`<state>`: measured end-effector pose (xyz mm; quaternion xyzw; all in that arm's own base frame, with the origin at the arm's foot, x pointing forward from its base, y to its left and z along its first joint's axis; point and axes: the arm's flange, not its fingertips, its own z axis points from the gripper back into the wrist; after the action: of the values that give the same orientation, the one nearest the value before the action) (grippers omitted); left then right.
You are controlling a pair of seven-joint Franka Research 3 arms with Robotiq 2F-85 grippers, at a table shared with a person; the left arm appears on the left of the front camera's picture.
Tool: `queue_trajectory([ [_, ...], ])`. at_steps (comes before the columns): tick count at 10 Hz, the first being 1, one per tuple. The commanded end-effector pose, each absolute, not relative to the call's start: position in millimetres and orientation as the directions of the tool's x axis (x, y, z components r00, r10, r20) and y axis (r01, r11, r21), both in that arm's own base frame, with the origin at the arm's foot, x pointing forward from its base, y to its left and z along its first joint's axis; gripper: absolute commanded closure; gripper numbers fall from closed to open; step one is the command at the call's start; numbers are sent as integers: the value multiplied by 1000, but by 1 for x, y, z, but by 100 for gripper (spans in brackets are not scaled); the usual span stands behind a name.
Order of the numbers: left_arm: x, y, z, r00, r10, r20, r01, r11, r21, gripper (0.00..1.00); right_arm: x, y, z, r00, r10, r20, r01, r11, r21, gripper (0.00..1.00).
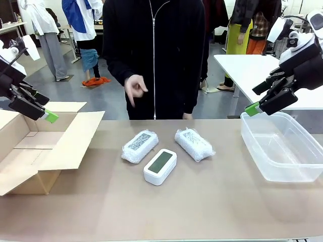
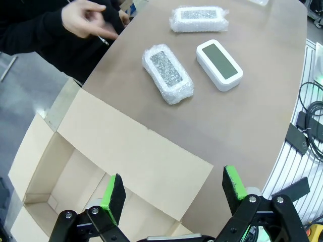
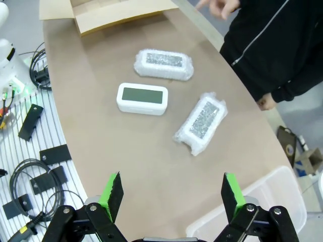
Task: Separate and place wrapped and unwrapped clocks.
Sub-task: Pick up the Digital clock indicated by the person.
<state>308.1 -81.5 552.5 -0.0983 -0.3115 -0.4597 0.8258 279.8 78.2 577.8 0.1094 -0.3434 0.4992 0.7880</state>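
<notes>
Three task items lie in the middle of the brown table [image 1: 212, 206] in the front view. The left wrapped bundle [image 1: 140, 146] sits just left of centre, lying at a slant, with a dark grey patch showing through its crinkly wrap. The right wrapped bundle [image 1: 194, 144] lies just right of centre and slants the other way. The two are apart from each other. The bare clock [image 1: 160, 166] rests between them and a little lower in the frame, screen up. It is close to the left bundle, but they do not touch.

An open cardboard box [image 1: 45, 146] takes up the left edge of the frame, its flaps folded out onto the table. A clear plastic tub [image 1: 282, 146] stands at the right edge.

The left gripper [image 1: 46, 108] hangs in the air at the upper left, above the box. In its wrist view the green-padded fingers are spread wide with nothing between them, and the box flap lies below. The right gripper [image 1: 255, 100] hangs at the upper right, above the far left corner of the tub. Its fingers are likewise spread apart and hold nothing, and its wrist view looks down on the clock and both bundles.

At top centre a person in a black zipped jacket stands behind the table. The person's hand [image 1: 133, 89] is raised above the far edge, fingers pointing down.
</notes>
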Motion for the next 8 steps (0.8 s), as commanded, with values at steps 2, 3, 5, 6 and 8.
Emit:
queue_trajectory([
  [2,308,-80,552,386,-701,600,822,556,122,0,278,78,577,266,710,652,-868,471,-159,0],
  [3,308,-80,552,386,-701,600,822,556,122,0,278,78,577,266,710,652,-868,471,-159,0],
  [5,308,-80,552,386,-701,600,822,556,122,0,278,78,577,266,710,652,-868,471,-159,0],
  [6,308,-80,552,386,-701,600,822,556,122,0,278,78,577,266,710,652,-868,471,-159,0],
  [8,308,-80,552,386,-701,600,822,556,122,0,278,78,577,266,710,652,-868,471,-159,0],
])
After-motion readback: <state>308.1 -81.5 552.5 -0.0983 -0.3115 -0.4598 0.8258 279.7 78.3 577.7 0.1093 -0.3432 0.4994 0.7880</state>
